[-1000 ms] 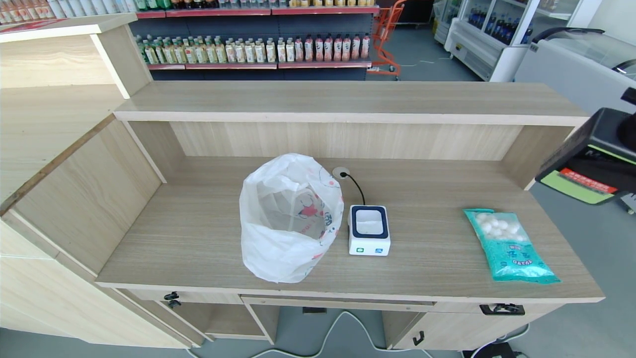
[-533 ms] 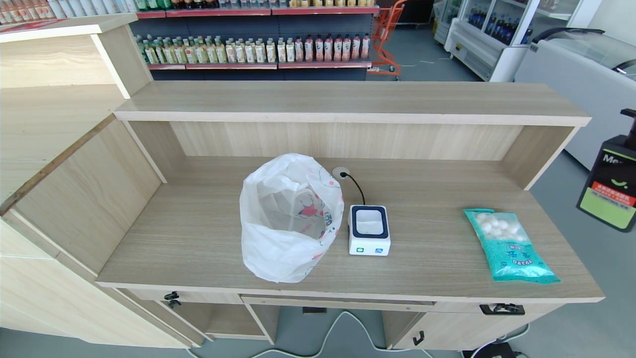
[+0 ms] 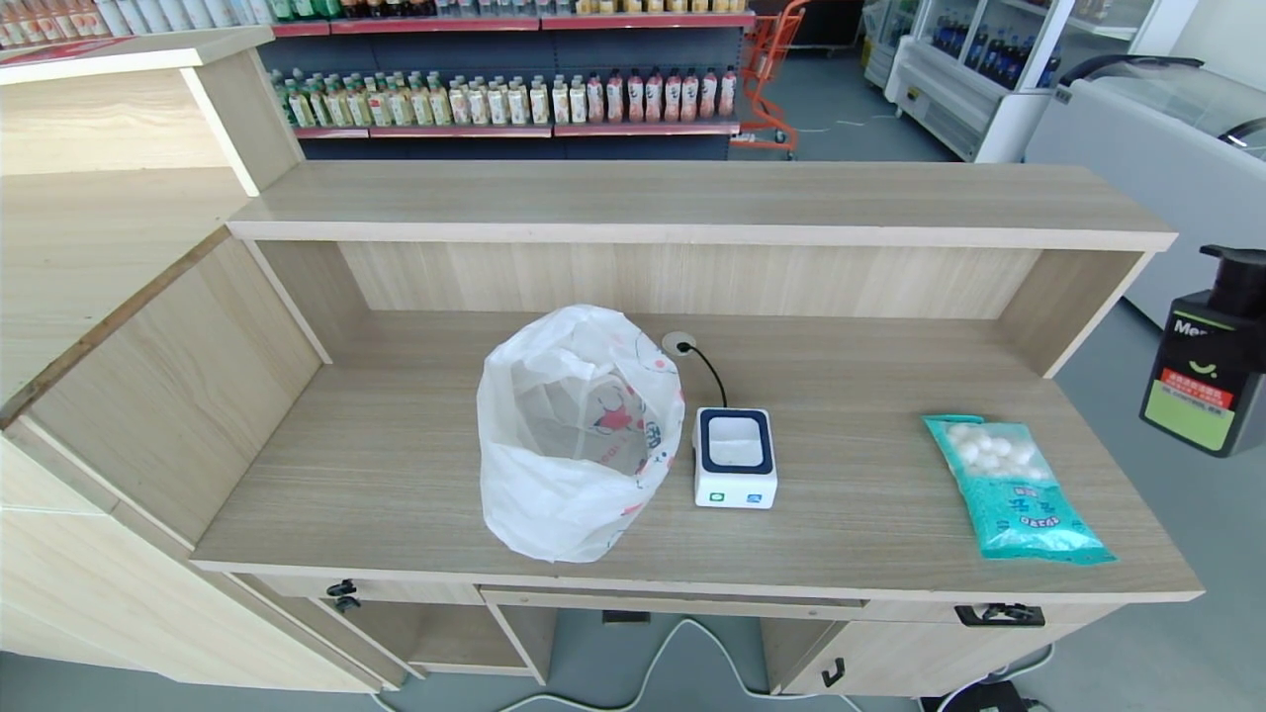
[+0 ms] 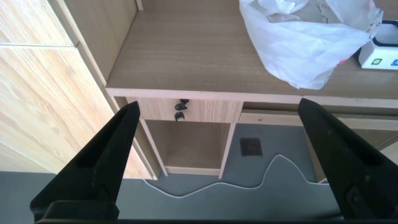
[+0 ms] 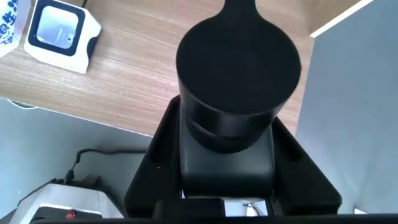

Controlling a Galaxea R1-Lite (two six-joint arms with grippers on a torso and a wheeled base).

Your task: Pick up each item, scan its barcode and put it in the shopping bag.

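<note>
the right pincer [image 5: 227,165] is clamped on the black pump bottle [image 3: 1202,371], held out past the right end of the counter [image 3: 396,475], well apart from the scanner [image 3: 734,457], so it could twist in the grip and hide its barcode

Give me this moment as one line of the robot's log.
right gripper: shut on pump bottle, right of counter; left gripper: open; snack bag: on counter; scanner: uncovered; shopping bag: open
</note>
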